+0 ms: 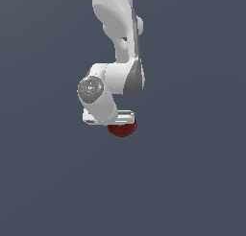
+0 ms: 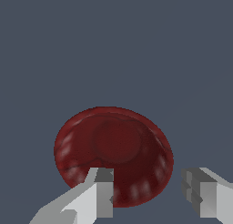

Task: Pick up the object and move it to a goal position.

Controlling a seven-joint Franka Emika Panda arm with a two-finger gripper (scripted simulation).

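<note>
Plain dark blue-grey fills everything behind. One white arm (image 1: 117,43) reaches down from above. One bowl (image 2: 113,152), dark red, round and shallow with a ridged rim, sits just under the pincer (image 2: 152,196). Its two fingers (image 2: 102,193) are spread apart, one over the bowl's edge, one outside it.

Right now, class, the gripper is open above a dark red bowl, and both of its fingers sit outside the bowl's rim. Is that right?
Not quite. The gripper is open above the dark red bowl, but only one finger sits outside the rim. The other finger lies over the bowl's inside, so the two straddle the rim. The wrist view shows this.
</note>
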